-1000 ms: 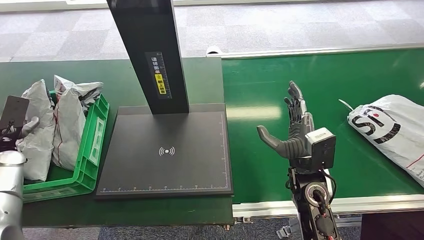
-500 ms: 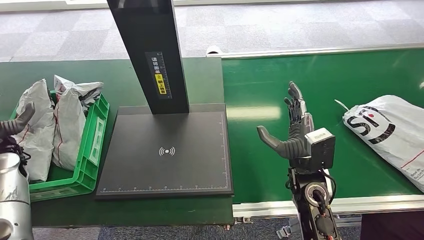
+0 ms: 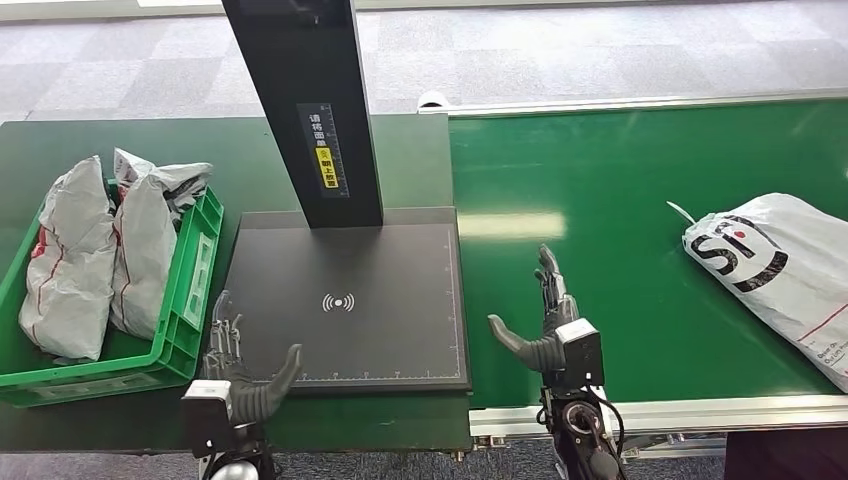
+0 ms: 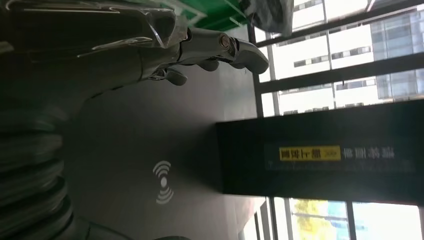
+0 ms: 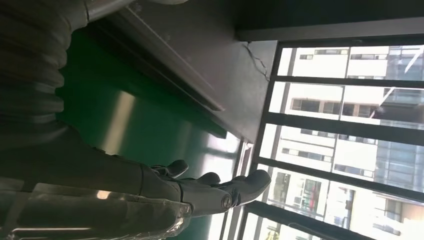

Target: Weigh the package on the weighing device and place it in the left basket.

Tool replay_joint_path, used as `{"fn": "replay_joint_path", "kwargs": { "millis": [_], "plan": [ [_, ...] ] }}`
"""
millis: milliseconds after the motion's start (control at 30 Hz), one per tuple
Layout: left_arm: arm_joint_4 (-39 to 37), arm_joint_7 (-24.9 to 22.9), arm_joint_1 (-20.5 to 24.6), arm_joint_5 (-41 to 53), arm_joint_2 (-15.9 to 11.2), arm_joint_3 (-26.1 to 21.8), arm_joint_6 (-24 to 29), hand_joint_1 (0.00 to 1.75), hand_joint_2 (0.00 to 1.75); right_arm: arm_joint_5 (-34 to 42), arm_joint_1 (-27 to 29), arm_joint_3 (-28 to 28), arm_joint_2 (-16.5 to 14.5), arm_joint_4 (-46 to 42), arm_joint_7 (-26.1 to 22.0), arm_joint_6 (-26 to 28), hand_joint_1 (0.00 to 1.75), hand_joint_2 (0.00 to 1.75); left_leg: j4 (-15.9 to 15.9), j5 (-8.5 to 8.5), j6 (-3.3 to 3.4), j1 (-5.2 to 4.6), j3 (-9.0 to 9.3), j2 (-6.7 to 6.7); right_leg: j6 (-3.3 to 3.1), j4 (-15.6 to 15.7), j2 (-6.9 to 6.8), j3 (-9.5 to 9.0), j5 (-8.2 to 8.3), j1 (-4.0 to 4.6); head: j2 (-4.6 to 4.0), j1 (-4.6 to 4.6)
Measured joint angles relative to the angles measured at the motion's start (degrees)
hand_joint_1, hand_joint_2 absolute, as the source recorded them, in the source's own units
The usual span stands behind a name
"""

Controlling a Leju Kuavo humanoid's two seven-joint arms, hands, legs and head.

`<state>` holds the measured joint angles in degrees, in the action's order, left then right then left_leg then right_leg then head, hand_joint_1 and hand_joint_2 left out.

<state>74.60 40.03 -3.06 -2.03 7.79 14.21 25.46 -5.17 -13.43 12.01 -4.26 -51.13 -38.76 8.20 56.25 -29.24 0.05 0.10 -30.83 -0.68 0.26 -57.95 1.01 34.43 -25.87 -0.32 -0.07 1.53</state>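
Far to the right, the white plastic mailer package with black lettering lies flat on the green conveyor belt, its lower corner running out past the picture's right edge. A thin white tail sticks out from its upper left end. It is well apart from both hands, with open green belt between it and the right robot hand.

That right robot hand stands upright over the belt's near edge, fingers spread and thumb out to the side, holding nothing. It is just beside the right edge of the flat black weighing platform with a white wireless mark. The left robot hand is raised at the platform's near left corner, likewise spread and holding nothing; in the left wrist view its fingers hang above the dark plate. A tall black post with a yellow label rises from the platform's far side.

Left of the platform sits the green plastic basket, touching or nearly touching the platform's edge, holding two crumpled grey-white bags. Platform and basket rest on the dark green table. A silver rail lines the belt's near edge. Beyond lies grey carpet-tile floor; the wrist views show large windows with buildings outside.
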Motion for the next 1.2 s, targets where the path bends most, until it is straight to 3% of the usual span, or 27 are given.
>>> {"fn": "replay_joint_path", "kwargs": {
  "millis": [133, 300, 1200],
  "plan": [
    [-0.15, 0.06, -0.18, -1.52, 0.36, 4.29, -3.05, 0.0, 1.75, 0.94, 1.54, -3.24, 0.2, 2.46, 0.58, 0.48, 0.0, 1.75, -0.01, 0.01, -0.01, 0.03, 0.01, 0.0, 0.0, -0.01, 0.0, 0.0, 0.0, 0.02, 0.0, 0.01],
    [-0.4, 0.07, -0.19, -1.96, 0.56, 6.27, -3.98, 0.0, 1.75, 1.24, 2.44, -5.81, 0.63, 3.63, 0.76, 0.48, 0.0, 1.75, -0.01, 0.01, -0.01, 0.03, 0.03, 0.04, -0.01, -0.01, 0.03, -0.01, 0.0, 0.03, 0.0, 0.01],
    [-2.4, 0.08, 0.47, -0.62, 1.52, 8.56, -5.33, 0.0, 1.75, -0.91, 2.76, -9.0, 1.22, 5.88, 1.05, 1.14, 0.0, 1.75, 0.0, 0.02, -0.01, 0.02, 0.03, 0.04, -0.01, -0.01, 0.02, -0.01, 0.0, 0.02, 0.0, 0.01]
  ]
}}
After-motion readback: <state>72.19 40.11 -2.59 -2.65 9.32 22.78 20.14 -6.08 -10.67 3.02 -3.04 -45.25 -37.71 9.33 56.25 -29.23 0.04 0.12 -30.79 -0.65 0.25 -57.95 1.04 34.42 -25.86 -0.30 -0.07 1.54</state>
